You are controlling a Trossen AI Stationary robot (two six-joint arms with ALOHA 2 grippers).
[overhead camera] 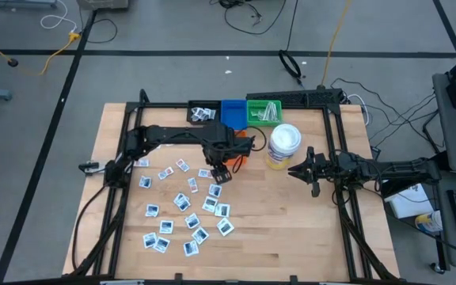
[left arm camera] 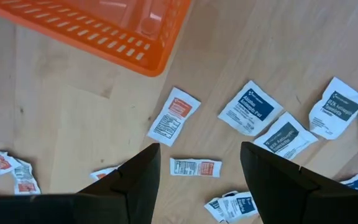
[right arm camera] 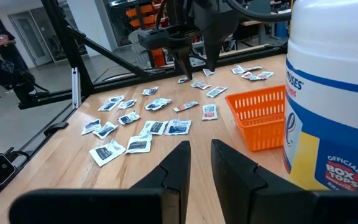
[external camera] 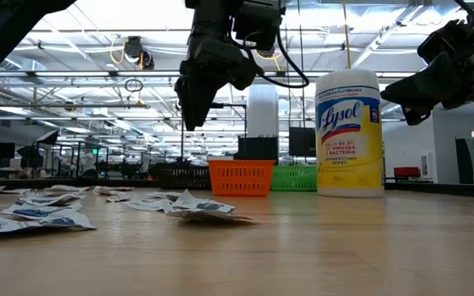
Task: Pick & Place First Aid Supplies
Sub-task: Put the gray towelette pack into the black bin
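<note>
A pale wooden table (overhead camera: 291,229) carries the first aid supplies (overhead camera: 182,207), flat white square packets with blue or red print, scattered at every angle across its left half. One small red-printed packet (left arm camera: 195,167) lies lengthwise between the left gripper (left arm camera: 199,177) fingers, which hang wide apart and empty just beside the orange basket (left arm camera: 114,28). The right gripper (right arm camera: 200,163), narrow and empty, waits near the Lysol canister (external camera: 350,131).
</note>
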